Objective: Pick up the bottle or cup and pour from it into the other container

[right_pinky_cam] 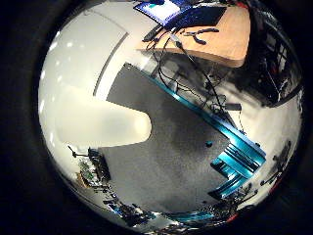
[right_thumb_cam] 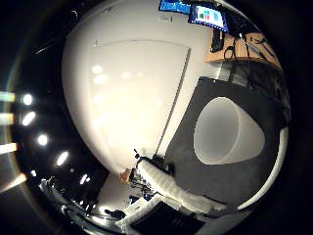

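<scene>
A white cup (right_pinky_cam: 98, 122) lies close to the palm in the right little finger side palm view, seen from the side against a dark grey surface (right_pinky_cam: 176, 137). The right thumb side palm view shows the same cup as a pale rounded shape (right_thumb_cam: 230, 132), also close. A white and black part of my hand (right_thumb_cam: 171, 188) reaches in from that view's edge, beside the cup. No second container is in sight.
A wooden desk (right_pinky_cam: 215, 39) with screens (right_thumb_cam: 205, 15) stands far off. Teal frame parts (right_pinky_cam: 235, 162) run along the dark grey surface. A large white surface (right_thumb_cam: 127, 98) with bright lights beside it (right_thumb_cam: 29, 122) fills much of the right thumb side palm view.
</scene>
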Controlling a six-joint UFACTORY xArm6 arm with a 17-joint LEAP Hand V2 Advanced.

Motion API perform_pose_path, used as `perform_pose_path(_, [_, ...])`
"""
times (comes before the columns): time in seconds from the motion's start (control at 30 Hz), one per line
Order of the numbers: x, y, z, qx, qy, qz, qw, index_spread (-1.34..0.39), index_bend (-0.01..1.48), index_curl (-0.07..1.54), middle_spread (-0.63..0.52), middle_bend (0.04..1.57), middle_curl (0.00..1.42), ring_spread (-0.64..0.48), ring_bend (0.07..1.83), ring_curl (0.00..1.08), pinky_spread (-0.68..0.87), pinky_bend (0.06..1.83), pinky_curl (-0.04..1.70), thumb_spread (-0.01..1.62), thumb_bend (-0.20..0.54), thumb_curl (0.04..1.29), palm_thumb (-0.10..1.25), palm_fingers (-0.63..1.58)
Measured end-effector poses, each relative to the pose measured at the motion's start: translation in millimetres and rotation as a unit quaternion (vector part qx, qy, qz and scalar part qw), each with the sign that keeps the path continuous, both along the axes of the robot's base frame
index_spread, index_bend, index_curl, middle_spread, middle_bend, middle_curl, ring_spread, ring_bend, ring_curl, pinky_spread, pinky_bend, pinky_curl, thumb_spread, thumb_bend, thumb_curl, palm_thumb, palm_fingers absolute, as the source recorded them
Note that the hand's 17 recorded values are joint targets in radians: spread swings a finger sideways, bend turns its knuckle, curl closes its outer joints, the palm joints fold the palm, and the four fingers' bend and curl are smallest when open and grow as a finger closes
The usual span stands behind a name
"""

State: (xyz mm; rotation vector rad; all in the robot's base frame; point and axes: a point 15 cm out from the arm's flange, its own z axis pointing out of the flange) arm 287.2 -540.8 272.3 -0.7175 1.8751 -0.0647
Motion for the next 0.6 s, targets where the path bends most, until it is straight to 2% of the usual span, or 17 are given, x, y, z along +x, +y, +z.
perform_pose_path(0.6, [3, 21, -31, 0.050, -0.011, 0.034, 0.998, -0.18, 0.15, 0.26, 0.14, 0.29, 0.33, 0.20, 0.51, 0.24, 0.54, 0.80, 0.23, 0.96, -0.030, 0.29, 0.33, 0.13])
